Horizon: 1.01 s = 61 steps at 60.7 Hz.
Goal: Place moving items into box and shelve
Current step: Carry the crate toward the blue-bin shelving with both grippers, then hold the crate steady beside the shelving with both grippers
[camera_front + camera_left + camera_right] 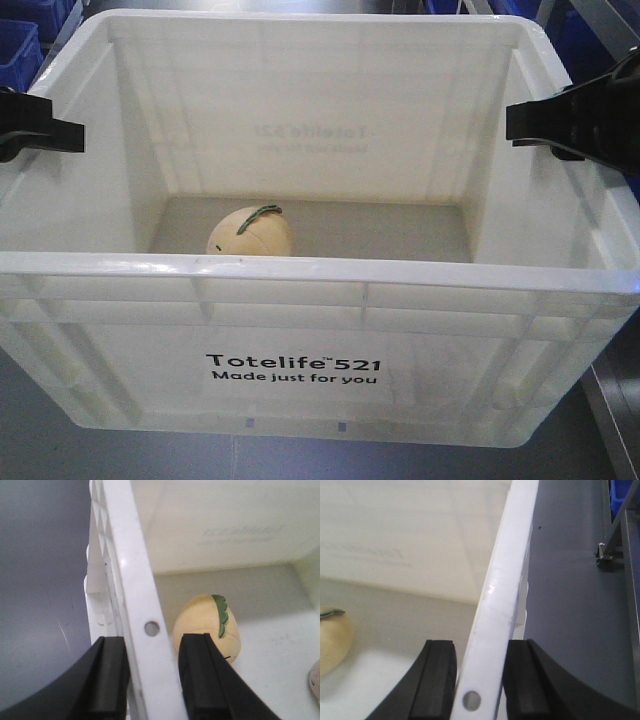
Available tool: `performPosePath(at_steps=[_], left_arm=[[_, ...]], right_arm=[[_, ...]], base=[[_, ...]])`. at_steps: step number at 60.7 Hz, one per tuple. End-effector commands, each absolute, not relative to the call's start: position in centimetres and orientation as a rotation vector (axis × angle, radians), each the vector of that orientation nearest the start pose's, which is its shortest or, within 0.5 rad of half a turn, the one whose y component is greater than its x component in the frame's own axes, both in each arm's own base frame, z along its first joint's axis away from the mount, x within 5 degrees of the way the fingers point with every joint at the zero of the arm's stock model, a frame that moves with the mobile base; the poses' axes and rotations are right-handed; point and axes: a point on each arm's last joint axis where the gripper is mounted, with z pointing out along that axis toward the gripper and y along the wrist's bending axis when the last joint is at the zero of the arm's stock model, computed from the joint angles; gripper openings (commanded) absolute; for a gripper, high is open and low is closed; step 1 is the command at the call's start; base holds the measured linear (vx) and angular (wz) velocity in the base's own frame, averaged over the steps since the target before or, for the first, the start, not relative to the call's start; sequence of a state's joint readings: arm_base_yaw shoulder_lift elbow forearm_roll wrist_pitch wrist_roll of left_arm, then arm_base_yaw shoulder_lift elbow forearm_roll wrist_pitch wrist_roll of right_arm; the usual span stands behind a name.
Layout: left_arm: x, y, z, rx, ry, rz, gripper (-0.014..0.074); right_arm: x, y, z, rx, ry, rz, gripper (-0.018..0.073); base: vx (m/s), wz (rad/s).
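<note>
Black fingers (110,680) of the left gripper (150,680) straddled the left rim of the white Totelife crate (300,270), one pad outside and one inside, seemingly pressed onto the plastic; the right gripper (480,680) pinched the opposite rim the same way. Both arms reached in slanting down from the sides, gripping about midway along each wall. The mango-shaped toy (250,232) lay on the crate floor, nearer the left wall. Lifting well would likely call for both arms rising together with equal squeeze, keeping the crate level so the toy did not roll, and steering wide of the blue bins (20,50)
</note>
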<state>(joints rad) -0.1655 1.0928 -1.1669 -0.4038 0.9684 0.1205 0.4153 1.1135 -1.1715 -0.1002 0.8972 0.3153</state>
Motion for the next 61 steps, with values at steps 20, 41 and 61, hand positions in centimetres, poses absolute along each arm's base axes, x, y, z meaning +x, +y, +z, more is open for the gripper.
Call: performPosePath(at_steps=[20, 41, 61], left_arm=[[19.16, -7.27, 42.95, 0.198, 2.125, -0.687, -0.0006], [19.16, -7.27, 42.95, 0.198, 2.125, -0.687, -0.0006], [19.16, -7.27, 42.95, 0.198, 2.125, -0.687, -0.0006]], right_arm=[[20.72, 8.32, 41.73, -0.137, 2.126, 0.302, -0.0006], [20.72, 8.32, 41.73, -0.137, 2.126, 0.302, -0.0006], [20.72, 8.32, 41.73, -0.137, 2.126, 0.302, -0.0006]], base=[[0.42, -0.08], [0.43, -0.09], [0.42, -0.03]])
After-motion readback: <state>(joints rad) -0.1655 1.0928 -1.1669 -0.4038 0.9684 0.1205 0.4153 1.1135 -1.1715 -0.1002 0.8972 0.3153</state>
